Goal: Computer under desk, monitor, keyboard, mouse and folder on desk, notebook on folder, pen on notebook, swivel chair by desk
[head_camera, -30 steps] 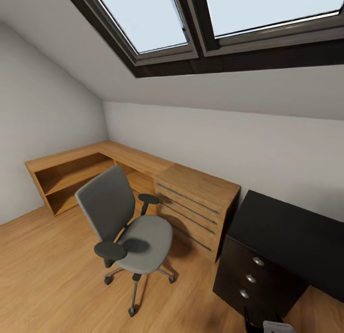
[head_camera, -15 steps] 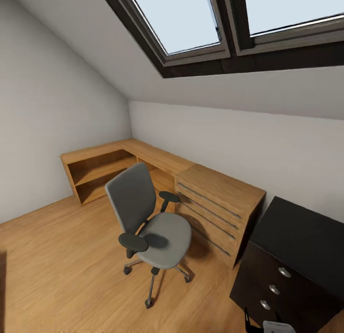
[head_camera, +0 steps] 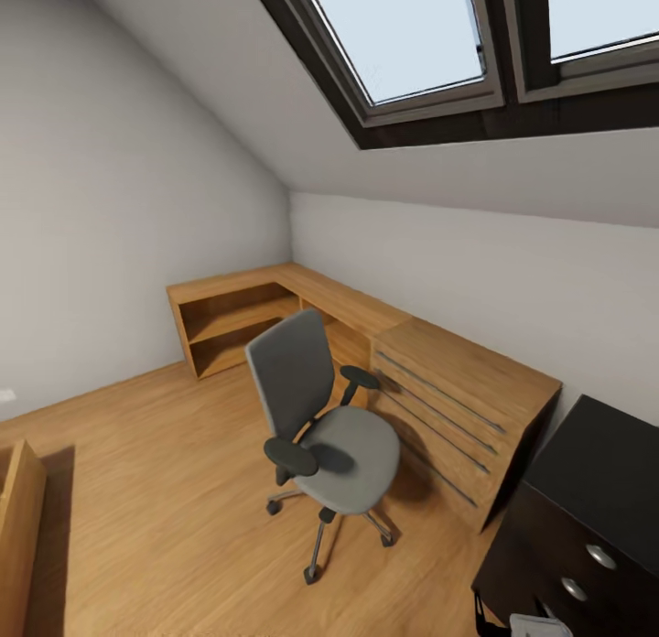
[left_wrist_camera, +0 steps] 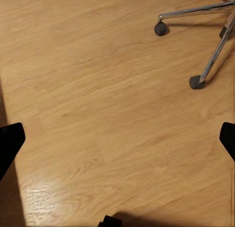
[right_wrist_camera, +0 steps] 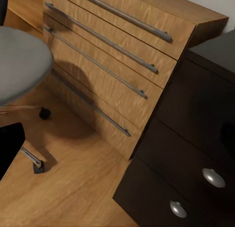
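Observation:
The swivel chair (head_camera: 325, 417) stands on the wood floor with a bare grey seat, turned half away from me; its chrome base and castors (left_wrist_camera: 197, 81) show in the left wrist view and its seat (right_wrist_camera: 19, 65) in the right wrist view. A corner of the black desk (head_camera: 595, 491) with its knobbed drawers (right_wrist_camera: 196, 153) sits at the lower right. My left gripper (left_wrist_camera: 117, 141) hangs open over bare floor. My right gripper (right_wrist_camera: 117, 144) is open near the desk drawers. The folder, monitor, keyboard, mouse, notebook, pen and computer are out of view.
A light-wood drawer cabinet (head_camera: 458, 399) with long bar handles (right_wrist_camera: 107, 38) stands between chair and desk. A low wood shelf unit (head_camera: 229, 317) runs into the far corner. Another wooden piece (head_camera: 18, 527) edges in at the lower left. Sloped ceiling with skylights overhead.
The whole picture has slid to the right, so the camera has turned left. Chair and cabinets keep their places. A wooden piece has come into view at the lower left.

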{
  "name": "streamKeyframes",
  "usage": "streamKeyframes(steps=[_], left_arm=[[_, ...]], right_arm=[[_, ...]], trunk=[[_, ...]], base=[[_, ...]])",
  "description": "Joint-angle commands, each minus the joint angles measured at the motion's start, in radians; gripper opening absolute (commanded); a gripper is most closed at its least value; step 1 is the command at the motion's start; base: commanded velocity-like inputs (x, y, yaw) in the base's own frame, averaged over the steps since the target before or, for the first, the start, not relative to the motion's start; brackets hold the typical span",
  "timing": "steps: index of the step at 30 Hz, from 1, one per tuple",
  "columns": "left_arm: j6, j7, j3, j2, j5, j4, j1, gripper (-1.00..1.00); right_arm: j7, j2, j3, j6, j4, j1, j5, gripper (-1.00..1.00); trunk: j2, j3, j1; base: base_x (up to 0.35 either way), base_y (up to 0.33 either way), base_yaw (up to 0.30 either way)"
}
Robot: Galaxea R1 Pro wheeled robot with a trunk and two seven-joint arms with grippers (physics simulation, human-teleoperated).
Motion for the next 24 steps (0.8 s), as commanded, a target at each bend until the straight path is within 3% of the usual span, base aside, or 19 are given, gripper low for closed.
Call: streamKeyframes(steps=[1,10,24], left_arm=[[-0.002,0.009,-0.008,0.0,0.004,-0.006,-0.001,1.0],[-0.007,0.006,-0.001,-0.004,0.01,-0.016,-0.001,1.0],[-0.013,0.012,0.0,-0.004,0.012,-0.012,-0.001,1.0]], right_arm=[[-0.005,0.0,0.008,-0.003,0.002,-0.001,-0.004,1.0],[-0.006,0.0,0.004,-0.009,0.004,0.003,-0.069,1.0],[-0.008,0.006,0.01,-0.028,0.001,0.011,-0.074,1.0]], trunk=[[-0.001,-0.002,0.0],[-0.001,-0.002,0.0],[-0.001,-0.002,0.0]], base=[[0.0,0.0,0.282],[0.0,0.0,0.284],[0.0,0.0,0.285]])
